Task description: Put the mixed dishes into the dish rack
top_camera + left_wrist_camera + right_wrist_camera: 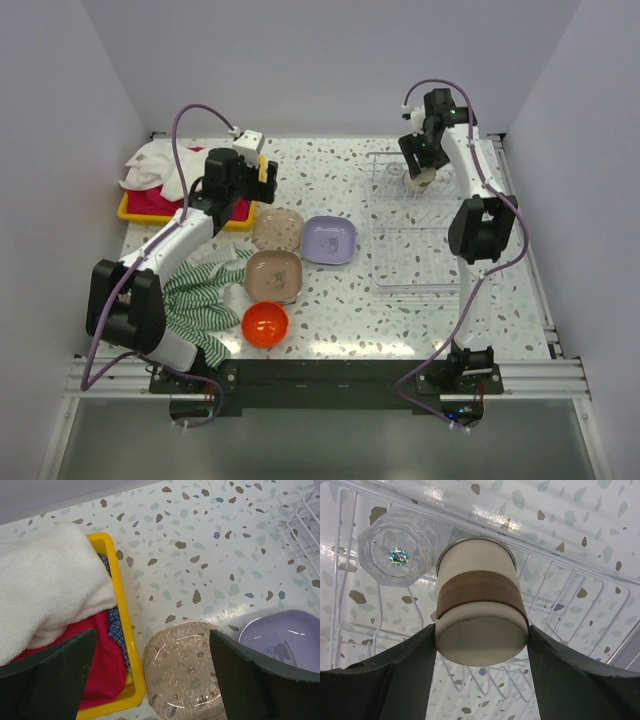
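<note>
While the right gripper (481, 642) has the beige cup (479, 605) clamped between both fingers near its closed end, with the rim end pointing away from the fingers toward the wires of the dish rack (410, 255), the step in hand looks like setting the cup down at the rack's far end. small clear glass (397, 555) sits in the rack just beyond and left of the fingertips, close beside the cup, cannot tell if touching; also cannot tell whether the cup rests on the wires yet. To do it well: lower straight so the rim lands flat between wires and not on a divider, steer off the glass, part the fingers only once the cup is seated, else it may tip. Left gripper (152, 640) fingers spread wide, holding nothing, hovers with a tan plate (182, 675) below and between them; lilac plate (285, 640) just outside the right finger, yellow tray (122, 630) partly under the left finger. Second tan plate (273, 275) and orange bowl (265, 323) lie on the table (340, 320), outside the rack, apart from both sets of fingers
</note>
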`<state>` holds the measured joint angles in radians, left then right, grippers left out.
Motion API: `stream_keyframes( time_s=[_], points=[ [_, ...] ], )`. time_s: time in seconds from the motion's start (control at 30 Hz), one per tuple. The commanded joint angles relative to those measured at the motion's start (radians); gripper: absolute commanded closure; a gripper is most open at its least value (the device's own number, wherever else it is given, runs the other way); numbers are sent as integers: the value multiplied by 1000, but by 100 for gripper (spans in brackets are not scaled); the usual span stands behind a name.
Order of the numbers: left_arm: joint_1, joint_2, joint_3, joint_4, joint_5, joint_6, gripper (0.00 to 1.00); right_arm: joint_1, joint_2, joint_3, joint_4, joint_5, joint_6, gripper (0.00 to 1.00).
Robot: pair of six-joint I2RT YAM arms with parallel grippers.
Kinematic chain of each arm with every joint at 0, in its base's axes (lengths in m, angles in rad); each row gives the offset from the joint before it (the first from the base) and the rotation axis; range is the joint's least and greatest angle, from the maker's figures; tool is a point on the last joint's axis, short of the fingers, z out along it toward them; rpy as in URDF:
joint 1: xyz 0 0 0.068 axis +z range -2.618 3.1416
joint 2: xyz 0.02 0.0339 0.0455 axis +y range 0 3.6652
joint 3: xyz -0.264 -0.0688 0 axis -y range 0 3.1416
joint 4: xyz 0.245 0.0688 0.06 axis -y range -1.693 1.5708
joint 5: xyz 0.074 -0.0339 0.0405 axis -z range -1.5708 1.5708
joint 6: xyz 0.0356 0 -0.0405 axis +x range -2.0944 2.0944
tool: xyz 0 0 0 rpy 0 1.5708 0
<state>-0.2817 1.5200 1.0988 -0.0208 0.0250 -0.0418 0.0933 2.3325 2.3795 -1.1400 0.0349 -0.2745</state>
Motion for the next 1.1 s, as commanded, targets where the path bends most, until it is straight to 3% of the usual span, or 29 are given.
stream_keyframes(
  time_s=[0.0, 0.2, 0.3, 0.37, 0.5, 1.07],
  points=[
    [7, -34, 1, 50, 30, -9, 0, -3, 30, 12, -64, 2, -12, 55],
    [7, -47, -8, 47, 30, 3, 0, -1, 41, 14, -81, 0, -28, 57],
    [7, -50, -19, 51, 35, 2, 0, -1, 39, 7, -66, 20, -23, 49],
    [7, -47, -20, 53, 47, -1, 0, -3, 56, 24, -72, 8, -17, 51],
    [7, -52, -19, 51, 52, -1, 0, 0, 38, 40, -90, -10, -23, 64],
    [9, -95, -82, 70, 75, -6, 0, -1, 42, 172, -242, 48, -198, 65]
  ],
)
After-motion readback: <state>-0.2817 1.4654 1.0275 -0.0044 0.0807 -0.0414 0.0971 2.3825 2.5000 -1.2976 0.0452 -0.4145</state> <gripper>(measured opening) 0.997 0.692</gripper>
